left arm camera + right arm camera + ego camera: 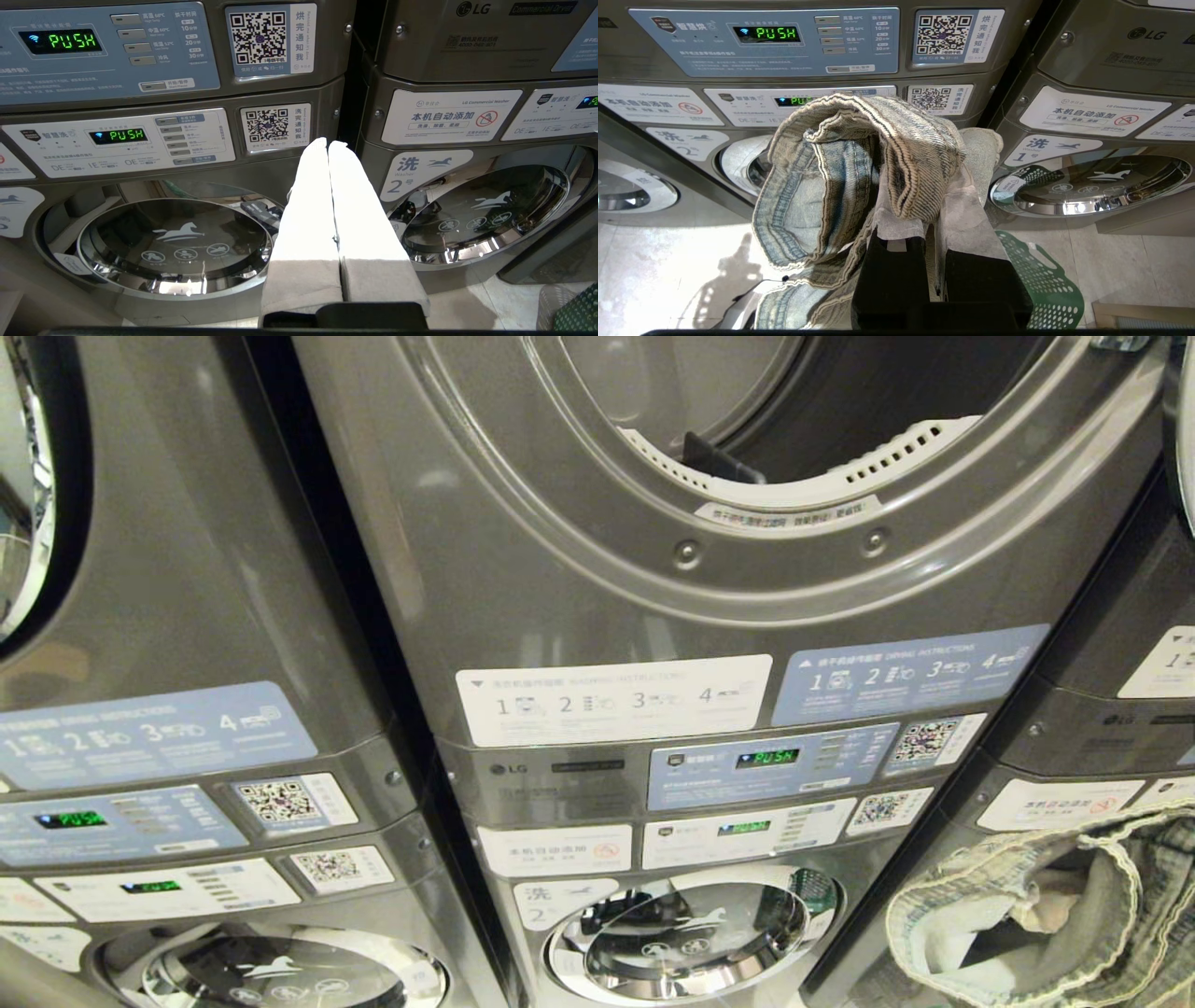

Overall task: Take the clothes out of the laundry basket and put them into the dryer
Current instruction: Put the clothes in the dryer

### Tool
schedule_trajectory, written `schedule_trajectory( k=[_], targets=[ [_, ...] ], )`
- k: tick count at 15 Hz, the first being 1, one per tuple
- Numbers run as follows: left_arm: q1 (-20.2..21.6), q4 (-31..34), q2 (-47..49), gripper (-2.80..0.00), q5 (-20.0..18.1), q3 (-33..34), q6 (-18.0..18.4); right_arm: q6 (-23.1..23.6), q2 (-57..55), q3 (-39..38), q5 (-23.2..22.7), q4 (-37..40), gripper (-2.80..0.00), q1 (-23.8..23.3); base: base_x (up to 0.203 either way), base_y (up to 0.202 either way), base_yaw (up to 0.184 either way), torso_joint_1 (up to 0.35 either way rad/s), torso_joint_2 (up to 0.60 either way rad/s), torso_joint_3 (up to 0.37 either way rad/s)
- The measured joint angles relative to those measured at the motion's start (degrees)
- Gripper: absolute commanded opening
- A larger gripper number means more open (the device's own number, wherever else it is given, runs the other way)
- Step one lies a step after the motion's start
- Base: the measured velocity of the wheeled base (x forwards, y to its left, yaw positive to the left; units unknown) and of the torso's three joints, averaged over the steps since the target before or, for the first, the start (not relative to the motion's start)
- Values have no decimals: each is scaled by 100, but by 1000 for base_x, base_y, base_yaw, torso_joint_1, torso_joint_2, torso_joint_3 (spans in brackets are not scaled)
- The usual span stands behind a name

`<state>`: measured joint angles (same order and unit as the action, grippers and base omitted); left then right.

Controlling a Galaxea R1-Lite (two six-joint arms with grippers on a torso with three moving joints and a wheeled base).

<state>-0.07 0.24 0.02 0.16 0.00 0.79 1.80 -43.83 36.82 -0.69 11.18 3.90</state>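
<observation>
The dryer [560,569] fills the middle of the head view, its round drum mouth [794,420] showing dark and uncovered at the top. The clothes [1046,905], a faded denim garment with tan seams, hang bunched at the lower right, below the mouth. In the right wrist view my right gripper [931,205] is shut on the clothes [859,158], and the folds cover its fingertips. The green laundry basket [1045,284] stands on the floor beneath. My left gripper [328,142] is shut with nothing in it, held low before the gap between two stacks.
Chrome washer doors with horse logos [686,929] sit below the control panels [766,765]. Alike grey stacks stand at the left [187,616] and right [1120,709]. Light tiled floor [654,261] lies in front of the machines.
</observation>
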Motion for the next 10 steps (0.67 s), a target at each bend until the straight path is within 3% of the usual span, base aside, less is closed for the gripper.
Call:
schedule_trajectory(
  k=[10],
  targets=[
    [2,-4,0,-280,0,0,-2,4,0,11,0,-10,-280,-7,0,0,0,62,-116,-61]
  ],
)
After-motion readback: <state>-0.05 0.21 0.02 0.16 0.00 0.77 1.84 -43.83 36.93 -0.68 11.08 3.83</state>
